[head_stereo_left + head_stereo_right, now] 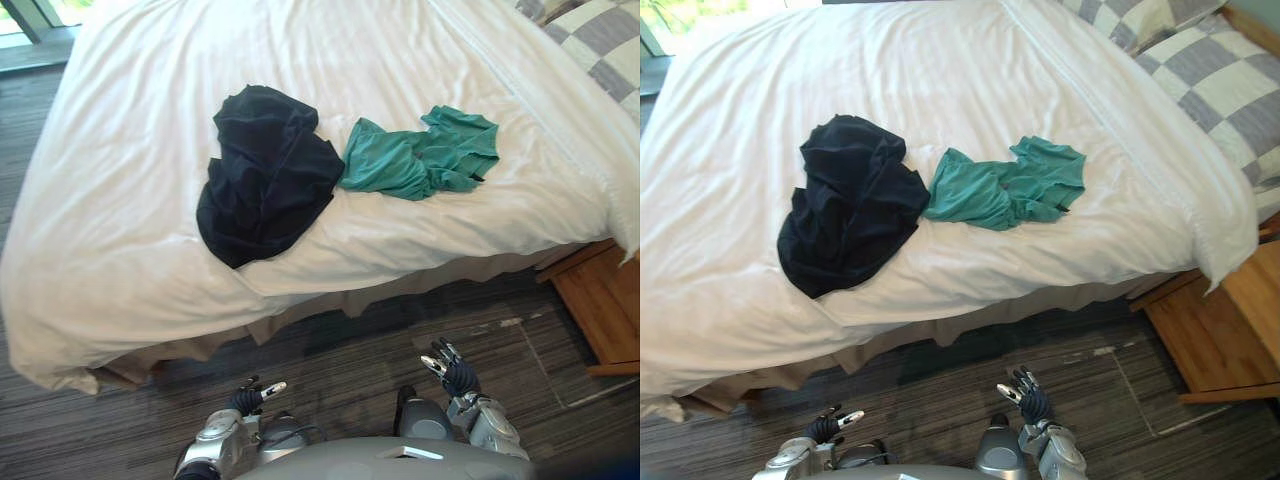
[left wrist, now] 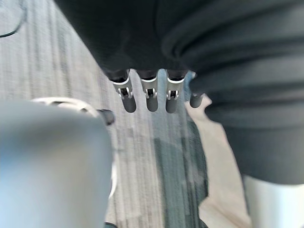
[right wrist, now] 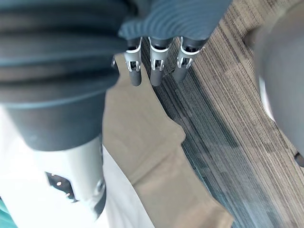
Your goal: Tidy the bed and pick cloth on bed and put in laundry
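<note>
Black cloth [image 1: 268, 175] beside teal cloth [image 1: 420, 155]

dark striped carpet [image 1: 330, 350], wooden nightstand [image 1: 1215, 340] (at right), bright window [image 1: 675, 18] far left

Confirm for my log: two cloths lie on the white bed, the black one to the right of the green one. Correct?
Not quite. The black cloth lies to the left of the green cloth, as the left eye view shows. Both do lie on the white bed.
</note>
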Controlling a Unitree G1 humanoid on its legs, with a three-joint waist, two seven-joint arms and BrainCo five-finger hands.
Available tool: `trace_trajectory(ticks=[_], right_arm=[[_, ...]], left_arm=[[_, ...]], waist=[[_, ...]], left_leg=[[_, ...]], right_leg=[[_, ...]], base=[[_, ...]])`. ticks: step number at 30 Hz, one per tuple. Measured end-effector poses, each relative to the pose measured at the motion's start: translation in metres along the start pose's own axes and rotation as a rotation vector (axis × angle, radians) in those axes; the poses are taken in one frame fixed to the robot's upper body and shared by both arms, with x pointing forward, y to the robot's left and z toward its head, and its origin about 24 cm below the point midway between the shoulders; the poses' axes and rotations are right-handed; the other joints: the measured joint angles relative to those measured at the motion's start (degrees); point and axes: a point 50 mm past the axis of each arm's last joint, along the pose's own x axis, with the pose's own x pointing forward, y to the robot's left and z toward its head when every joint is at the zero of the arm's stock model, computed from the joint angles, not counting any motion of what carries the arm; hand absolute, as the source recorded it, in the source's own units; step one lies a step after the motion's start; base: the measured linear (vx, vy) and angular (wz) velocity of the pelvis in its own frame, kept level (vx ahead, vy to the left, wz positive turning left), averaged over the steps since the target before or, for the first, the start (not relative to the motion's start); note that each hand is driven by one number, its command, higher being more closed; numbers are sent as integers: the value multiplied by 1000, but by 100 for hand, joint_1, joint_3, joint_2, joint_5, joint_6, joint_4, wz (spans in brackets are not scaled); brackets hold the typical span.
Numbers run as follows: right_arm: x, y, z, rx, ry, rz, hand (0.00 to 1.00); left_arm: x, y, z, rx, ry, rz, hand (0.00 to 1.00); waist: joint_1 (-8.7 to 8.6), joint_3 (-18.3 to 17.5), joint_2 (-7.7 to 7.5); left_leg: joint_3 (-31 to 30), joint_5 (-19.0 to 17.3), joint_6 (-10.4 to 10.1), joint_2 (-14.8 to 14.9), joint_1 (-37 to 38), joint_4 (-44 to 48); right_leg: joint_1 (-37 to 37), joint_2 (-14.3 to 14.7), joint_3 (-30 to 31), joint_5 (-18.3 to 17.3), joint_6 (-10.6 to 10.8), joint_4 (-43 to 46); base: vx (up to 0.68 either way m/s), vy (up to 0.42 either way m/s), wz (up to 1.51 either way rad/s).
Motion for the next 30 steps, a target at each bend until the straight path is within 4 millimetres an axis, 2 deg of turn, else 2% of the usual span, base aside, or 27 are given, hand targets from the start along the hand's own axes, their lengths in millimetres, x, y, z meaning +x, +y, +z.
trace_trajectory(ticks=[3, 7, 10, 12, 13, 14, 15, 17, 19, 20, 22, 23, 24, 25, 27, 28, 30], right_arm=[[-6, -5, -13, 19, 62, -58, 0], [-13, -25, -18, 165, 68, -258, 0], [-29, -56, -19, 328, 16, -464, 0], [-49, -85, -13, 384, -61, -602, 0], [-53, -91, -9, 381, -83, -625, 0], [-58, -102, 0, 371, -127, -658, 0], [-67, -119, 18, 338, -207, -708, 0], [-74, -132, 41, 284, -292, -732, 0], [-80, -143, 86, 159, -439, -721, 0], [-82, -144, 97, 126, -470, -713, 0], [-88, -145, 139, -34, -571, -671, 0], [-90, -145, 149, -76, -591, -662, 0], [-92, -143, 168, -173, -618, -642, 0], [-93, -142, 177, -223, -632, -631, 0], [-97, -129, 216, -416, -718, -569, 0], [-97, -125, 225, -465, -737, -550, 0], [-100, -107, 261, -642, -800, -479, 0]], left_arm=[[-2, 2, -8, -88, 22, 51, 0], [-6, 17, -27, -262, 90, 182, 0], [-14, 40, -37, -424, 104, 356, 0], [-22, 68, -28, -576, 27, 474, 0], [-24, 75, -22, -599, -5, 501, 0], [-27, 88, -10, -639, -69, 530, 0], [-35, 108, 11, -661, -177, 566, 0], [-44, 126, 32, -656, -277, 601, 0], [-60, 147, 69, -636, -453, 630, 0], [-64, 150, 78, -632, -493, 631, 0], [-77, 158, 119, -604, -646, 629, 0], [-80, 159, 129, -601, -681, 627, 0], [-87, 162, 147, -588, -748, 623, 0], [-90, 163, 154, -581, -774, 621, 0], [-103, 160, 181, -566, -894, 599, 0], [-105, 159, 185, -558, -912, 598, 0], [-111, 156, 204, -494, -969, 598, 0]], waist=[[65, -55, 93], [73, -76, 35], [79, -124, -61], [73, -238, -84], [68, -253, -103], [74, -264, -101], [72, -291, -47], [41, -360, -21], [-2, -369, 58], [-17, -386, 83], [-65, -427, 149], [-70, -428, 161], [-92, -423, 168], [-100, -418, 159], [-114, -409, 155], [-117, -403, 156], [-139, -243, 157]], left_leg=[[43, 188, -20, -24, 190, -329], [103, 383, -89, 57, 454, -735], [214, 463, -108, 87, 556, -906], [249, 531, -111, 85, 566, -1054], [270, 532, -112, 85, 569, -1060], [318, 532, -112, 87, 582, -1072], [391, 537, -117, 86, 620, -1135], [470, 535, -119, 91, 646, -1158], [662, 515, -148, 140, 746, -1190], [696, 508, -160, 174, 752, -1189], [703, 490, -212, 243, 748, -1135], [706, 487, -228, 277, 748, -1108], [704, 482, -270, 314, 748, -1020], [716, 503, -305, 325, 731, -972], [791, 555, -374, 325, 595, -641], [814, 563, -362, 323, 531, -516], [836, 700, -197, 296, 321, 9]], right_leg=[[67, 16, 4, 61, 53, -67], [234, 159, -5, 171, 54, -277], [350, 230, -2, 332, 42, -558], [382, 265, -1, 448, 16, -775], [389, 268, 2, 474, 26, -814], [396, 275, 5, 514, 12, -873], [421, 290, 17, 586, -4, -993], [432, 295, 15, 621, -42, -1069], [440, 346, 84, 734, -33, -1168], [440, 368, 100, 758, -28, -1194], [468, 443, 81, 780, -16, -1238], [479, 462, 76, 780, -16, -1238], [505, 469, 43, 779, -15, -1238], [515, 470, 34, 779, -15, -1238], [531, 450, 34, 734, -34, -1229], [514, 428, 31, 705, -61, -1220], [526, 296, -25, 496, -194, -1111]], base=[[-16, 13, 1], [-50, -37, -8], [-25, -7, -10], [1, -2, -2], [5, -3, -12], [-6, -3, -20], [-6, -2, -21], [-2, -1, -22], [7, -7, -37], [20, -35, -24], [33, -45, -5], [41, -27, 1], [0, 0, 0], [32, -25, 2], [0, -42, 0], [-40, -45, 2], [-68, -47, 13]])
